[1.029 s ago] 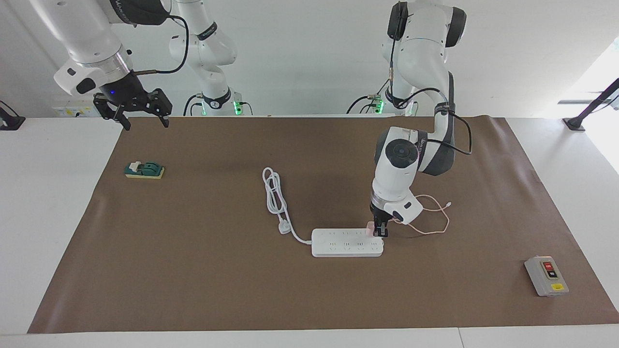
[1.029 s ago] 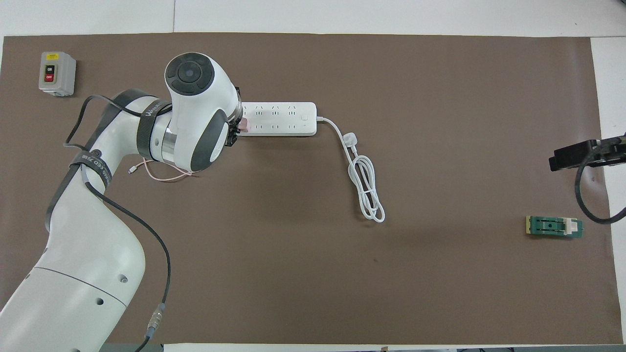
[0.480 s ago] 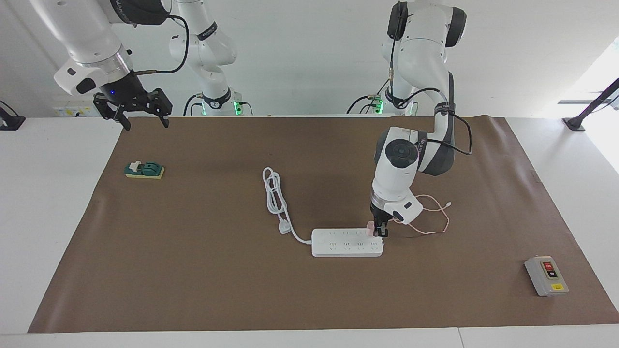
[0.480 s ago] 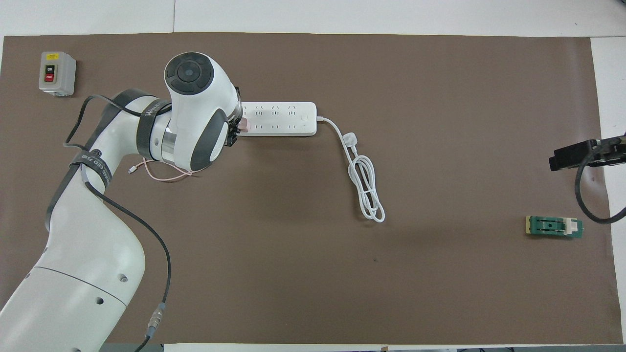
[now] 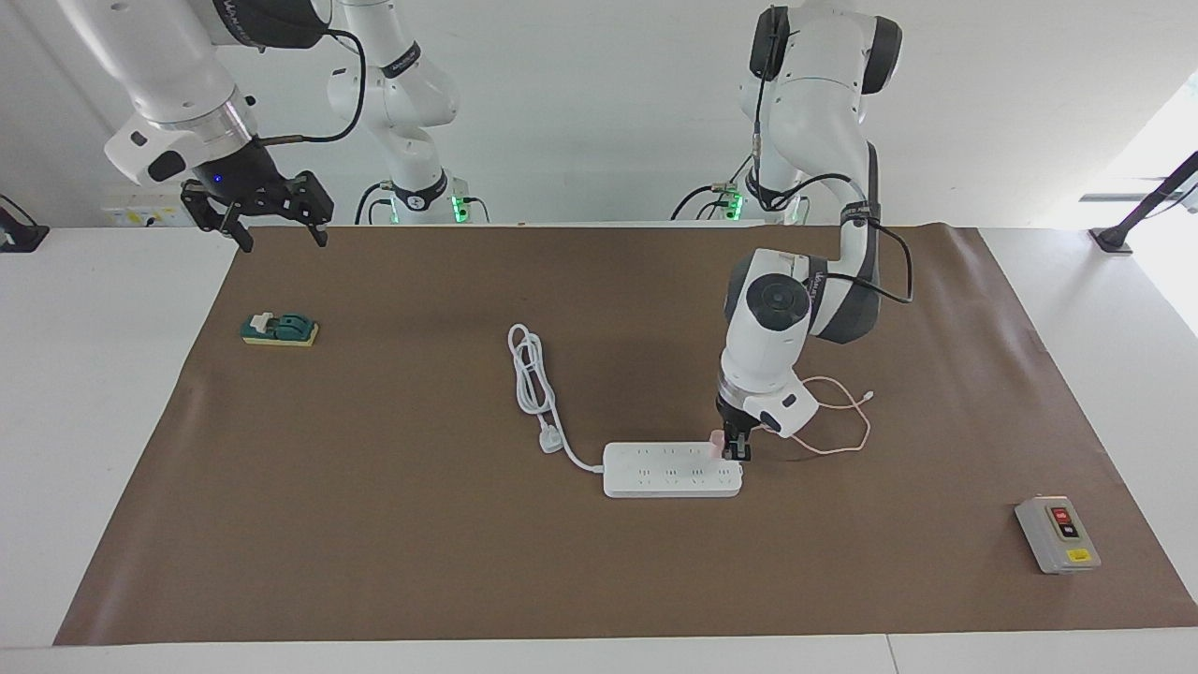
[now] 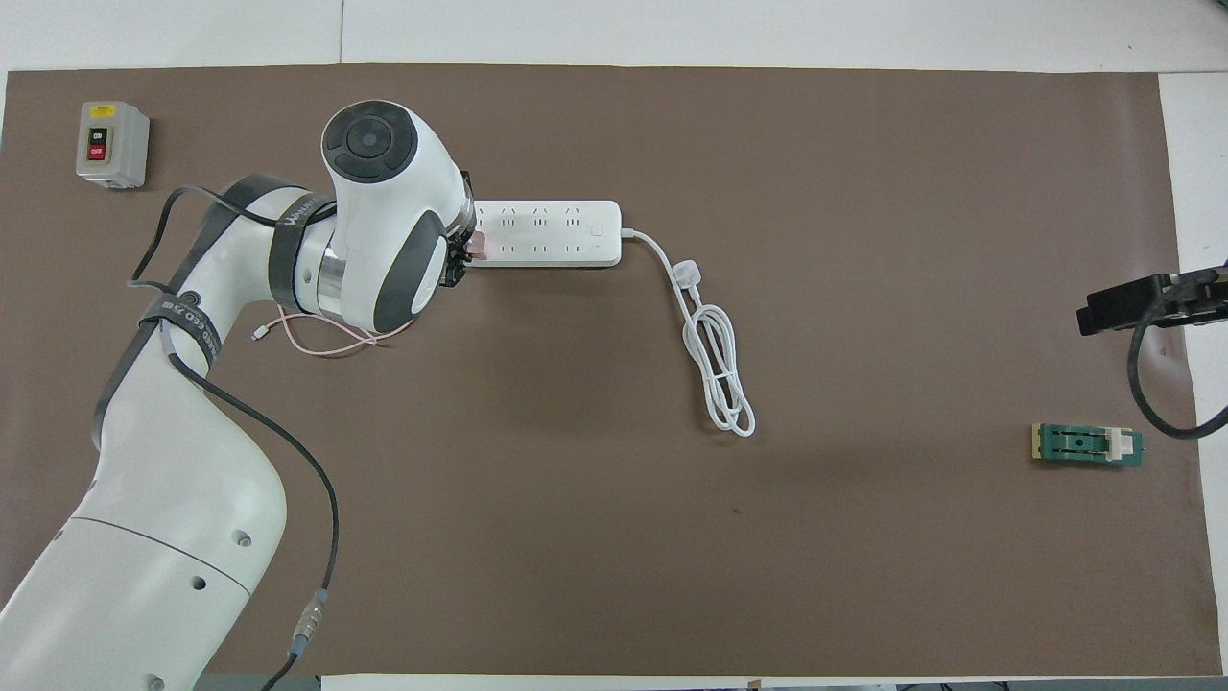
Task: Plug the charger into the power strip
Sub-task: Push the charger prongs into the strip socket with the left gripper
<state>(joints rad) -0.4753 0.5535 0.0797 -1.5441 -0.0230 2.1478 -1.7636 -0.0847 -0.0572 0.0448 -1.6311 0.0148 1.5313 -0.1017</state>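
The white power strip point(image 5: 671, 469) point(image 6: 547, 233) lies mid-table, its thick white cord point(image 5: 533, 384) point(image 6: 715, 369) coiled toward the right arm's end. My left gripper point(image 5: 737, 449) point(image 6: 460, 257) points straight down at the strip's end nearer the left arm and is shut on the pale-pink charger point(image 5: 718, 441) point(image 6: 477, 246), which sits right on the strip's top. The charger's thin pink cable point(image 5: 847, 421) point(image 6: 321, 343) loops on the mat beside the arm. Whether the prongs are in a socket is hidden. My right gripper point(image 5: 274, 225) point(image 6: 1103, 315) waits open, raised over the mat's edge at the right arm's end.
A grey box with red and black buttons point(image 5: 1057, 534) point(image 6: 111, 144) stands near the mat's corner at the left arm's end. A small green and yellow block point(image 5: 279, 329) point(image 6: 1087, 445) lies at the right arm's end. Brown mat point(image 5: 468, 562) covers the table.
The left arm's wrist has shifted very slightly; the charger stays at the strip's end. The right arm has not moved.
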